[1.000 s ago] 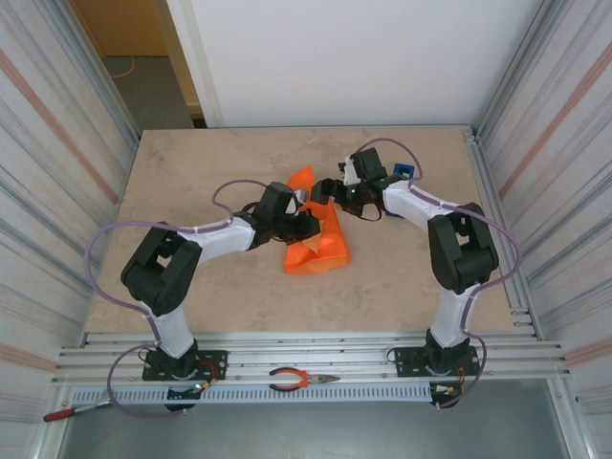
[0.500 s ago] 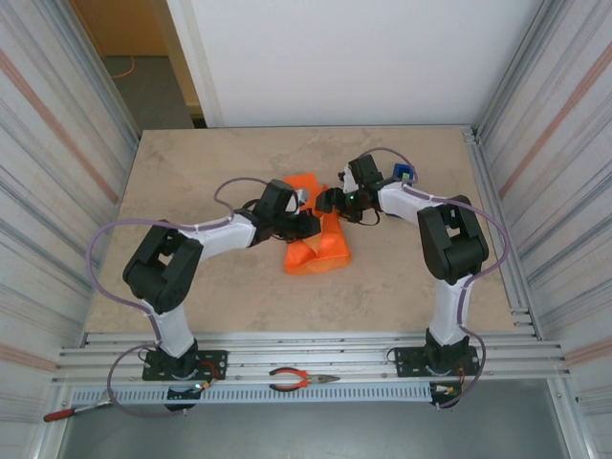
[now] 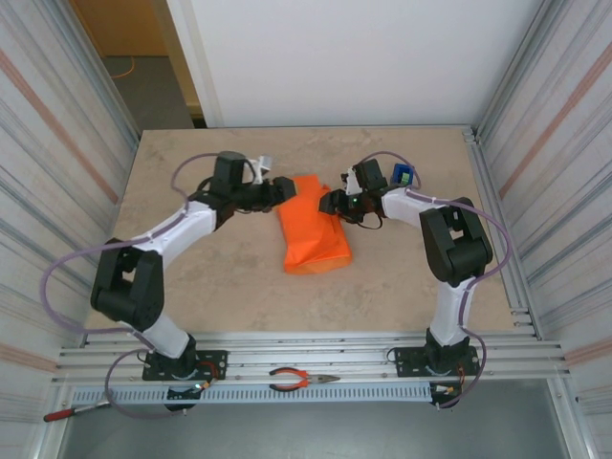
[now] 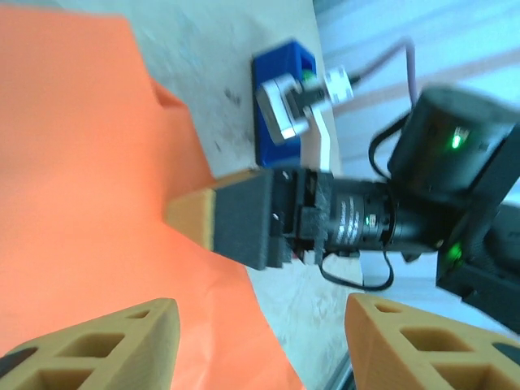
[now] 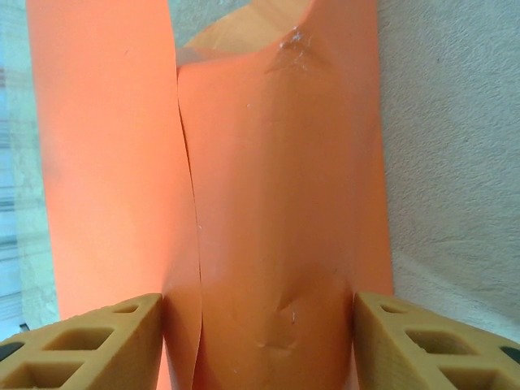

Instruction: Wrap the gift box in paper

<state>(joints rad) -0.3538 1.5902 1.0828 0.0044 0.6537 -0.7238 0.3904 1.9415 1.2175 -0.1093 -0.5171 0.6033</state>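
Top view: gift box [image 3: 320,251] is lying mid table [image 3: 210,277] under orange paper [image 3: 304,196], right pincer [image 3: 330,202] touching its right edge, seemingly pinning the wrap, left pincer [image 3: 279,187] hovering just beside; left wrist: jaws standing half-wide, empty; right wrist: jaws straddling a paper fold, clamping or not I cannot tell.

The paper [image 3: 311,232] lies folded into a long orange parcel at the middle of the table [image 3: 220,287], running from far to near. The left gripper [image 3: 278,188] sits just beside its far-left corner, and the right gripper [image 3: 331,203] meets its right edge. A blue tape dispenser [image 3: 403,175] stands far right. Orange-handled pliers [image 3: 301,380] rest on the near rail.
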